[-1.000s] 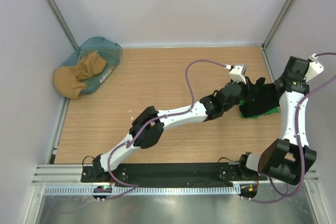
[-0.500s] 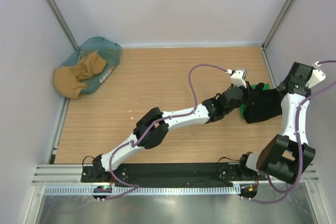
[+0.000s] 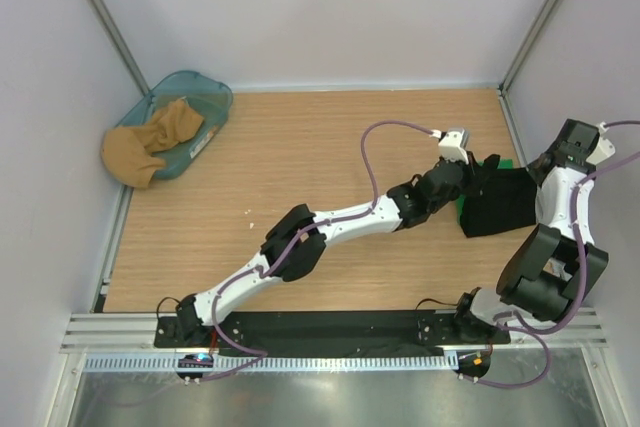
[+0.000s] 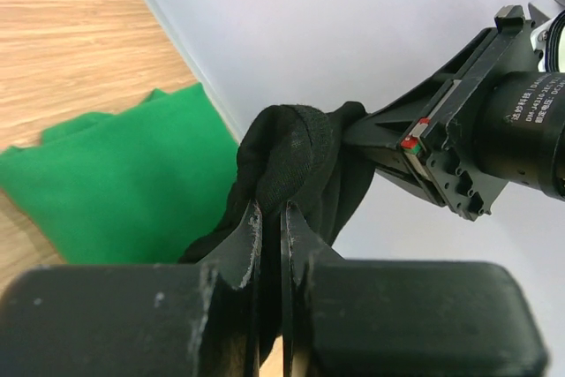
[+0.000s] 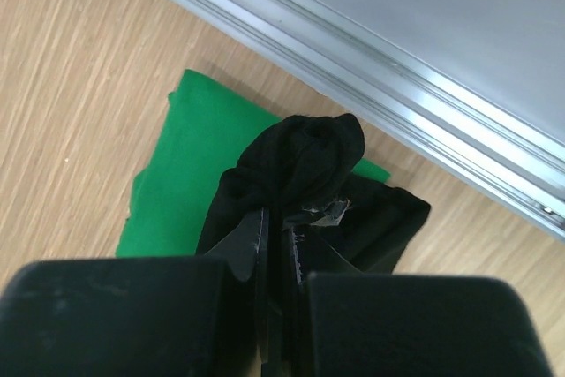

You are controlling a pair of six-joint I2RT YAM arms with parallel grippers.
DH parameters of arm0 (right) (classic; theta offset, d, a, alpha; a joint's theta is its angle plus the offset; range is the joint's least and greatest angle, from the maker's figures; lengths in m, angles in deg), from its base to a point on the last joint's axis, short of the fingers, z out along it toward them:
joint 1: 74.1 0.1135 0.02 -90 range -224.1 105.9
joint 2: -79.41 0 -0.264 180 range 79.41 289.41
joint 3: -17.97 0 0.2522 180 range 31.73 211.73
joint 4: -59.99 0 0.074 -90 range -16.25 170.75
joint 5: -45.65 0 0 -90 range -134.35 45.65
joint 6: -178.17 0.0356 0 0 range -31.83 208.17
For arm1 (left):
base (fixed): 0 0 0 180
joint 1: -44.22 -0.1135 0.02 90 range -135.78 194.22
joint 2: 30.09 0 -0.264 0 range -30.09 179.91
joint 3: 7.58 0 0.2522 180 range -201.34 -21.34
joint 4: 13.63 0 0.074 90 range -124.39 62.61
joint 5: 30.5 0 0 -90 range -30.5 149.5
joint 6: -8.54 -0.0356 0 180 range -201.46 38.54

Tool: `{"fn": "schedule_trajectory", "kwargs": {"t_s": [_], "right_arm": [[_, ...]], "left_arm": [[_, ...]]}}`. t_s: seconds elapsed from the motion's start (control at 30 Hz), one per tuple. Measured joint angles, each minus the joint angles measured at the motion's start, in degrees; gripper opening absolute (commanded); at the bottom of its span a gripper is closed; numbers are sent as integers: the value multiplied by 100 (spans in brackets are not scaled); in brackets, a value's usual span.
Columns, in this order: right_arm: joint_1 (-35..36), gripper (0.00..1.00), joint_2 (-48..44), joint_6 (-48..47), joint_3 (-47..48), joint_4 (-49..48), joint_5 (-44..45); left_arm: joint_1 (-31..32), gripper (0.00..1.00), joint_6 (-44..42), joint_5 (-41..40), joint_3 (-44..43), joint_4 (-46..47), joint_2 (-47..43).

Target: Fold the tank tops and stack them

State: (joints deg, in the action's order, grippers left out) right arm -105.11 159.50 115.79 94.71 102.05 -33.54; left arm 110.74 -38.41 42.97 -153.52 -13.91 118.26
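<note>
The black tank top (image 3: 500, 205) hangs bunched just above the green tank top (image 4: 115, 183), which lies flat on the wood surface (image 3: 300, 147). Both claws are pinched tight on it: left claw (image 4: 282, 209) on its inboard end, right claw (image 5: 281, 214) on the end nearer the wall (image 5: 424, 24). So its long axis runs between them, and I reckon next is lowering it square onto the green one.

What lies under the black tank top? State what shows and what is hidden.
A green tank top lies flat on the table beneath the black tank top. Only its left part and a far corner show; the rest is covered by black fabric.
</note>
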Motion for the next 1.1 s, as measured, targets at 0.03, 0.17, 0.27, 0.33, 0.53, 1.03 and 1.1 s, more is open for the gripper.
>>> {"fn": "schedule_trajectory", "kwargs": {"t_s": [0.03,0.17,0.27,0.33,0.53,1.03,1.1], "right_arm": [[0,1,74,17,50,-11,-68],[2,2,247,90,155,-85,-315],[4,2,372,131,271,-116,-503],[17,5,507,160,361,-181,-632],[205,11,1458,289,909,-592,-1163],[557,86,3038,256,2302,-730,-1040],[647,88,2765,184,2302,-643,-1027]], "left_arm": [[-24,0,2,0,-2,-2,7],[-127,0,2,0,-2,0,11],[-205,0,7,4,-13,0,15],[-264,0,9,26,-101,22,74],[-533,9,26,173,-540,396,560],[-1443,88,-70,-83,-195,531,1172],[-1445,92,-291,-129,249,350,673]]}}
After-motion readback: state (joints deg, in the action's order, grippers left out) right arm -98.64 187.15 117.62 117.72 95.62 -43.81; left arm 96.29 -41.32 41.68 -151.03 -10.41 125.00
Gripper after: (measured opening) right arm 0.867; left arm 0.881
